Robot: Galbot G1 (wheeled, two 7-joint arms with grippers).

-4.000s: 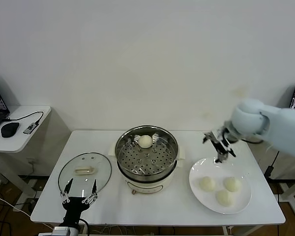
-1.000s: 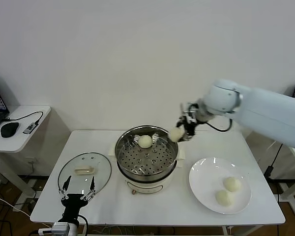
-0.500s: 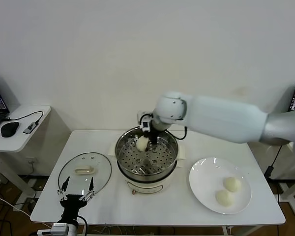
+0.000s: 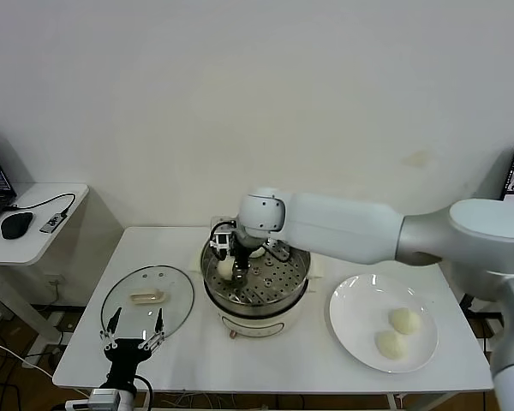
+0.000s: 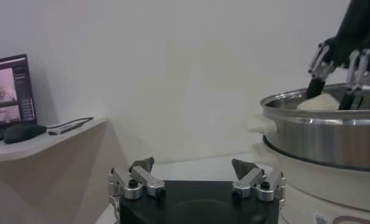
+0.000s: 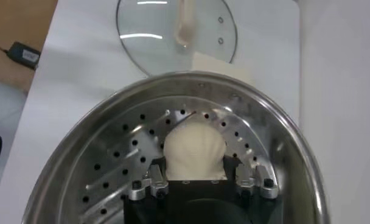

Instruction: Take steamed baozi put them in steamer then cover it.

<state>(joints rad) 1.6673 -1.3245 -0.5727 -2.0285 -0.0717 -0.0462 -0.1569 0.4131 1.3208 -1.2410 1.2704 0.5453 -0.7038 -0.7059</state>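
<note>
Right gripper point(image 4: 230, 261) is low inside the steamer point(image 4: 212, 272), left side, clamped on a baozi point(image 6: 193, 148).

I read the bun as directly under the fingers, at the tray; release goes straight down. Left gripper point(image 4: 135, 334) is parked near, spread, by the cover point(image 4: 176, 300). Two baozi point(image 4: 397, 332) remain on the plate point(image 4: 347, 317), right.

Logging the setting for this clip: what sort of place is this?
Probably a lab or office set up as a mock kitchen: a plain white table against a bare wall, a steamer on it, and a side desk with a computer mouse.
</note>
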